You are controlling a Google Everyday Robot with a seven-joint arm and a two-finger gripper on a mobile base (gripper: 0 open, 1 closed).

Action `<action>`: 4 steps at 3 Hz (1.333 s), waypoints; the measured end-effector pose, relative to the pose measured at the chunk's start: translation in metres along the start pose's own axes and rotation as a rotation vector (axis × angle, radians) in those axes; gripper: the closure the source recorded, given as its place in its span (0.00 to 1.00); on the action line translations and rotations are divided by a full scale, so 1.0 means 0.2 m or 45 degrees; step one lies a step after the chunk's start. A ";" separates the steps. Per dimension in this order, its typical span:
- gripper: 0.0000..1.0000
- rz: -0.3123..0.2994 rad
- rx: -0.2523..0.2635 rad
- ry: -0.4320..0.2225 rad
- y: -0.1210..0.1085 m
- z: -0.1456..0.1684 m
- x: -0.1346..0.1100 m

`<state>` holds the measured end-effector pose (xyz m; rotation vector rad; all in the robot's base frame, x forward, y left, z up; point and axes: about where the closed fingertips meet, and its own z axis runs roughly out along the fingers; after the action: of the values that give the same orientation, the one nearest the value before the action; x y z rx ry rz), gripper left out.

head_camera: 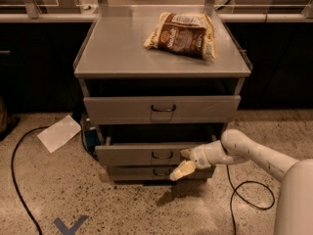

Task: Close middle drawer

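— Where is the wide, shallow grey metal middle drawer [132, 154]?
— It is the second of three in the grey metal table [122, 53]. It is pulled out past the lowest drawer [132, 172], with a dark gap above its front.
— And the pincer [184, 163]?
— It is low at the right half of that front, just right of the small dark wire handle [162, 155]. It sits on the end of the white arm [244, 153], which reaches in from the right. It is wide apart.
— Anything on top?
— A crinkled brown and white snack bag [180, 33] lies flat toward the right rear. The uppermost drawer [122, 110] stands out a little too.
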<state>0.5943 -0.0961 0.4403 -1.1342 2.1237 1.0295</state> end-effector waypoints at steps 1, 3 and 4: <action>0.00 -0.002 0.018 -0.041 -0.08 0.00 -0.05; 0.00 -0.035 0.081 -0.080 -0.10 -0.06 -0.10; 0.00 -0.012 0.034 -0.066 -0.14 0.00 -0.10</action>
<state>0.6274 -0.0965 0.4438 -1.0922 2.0839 1.0129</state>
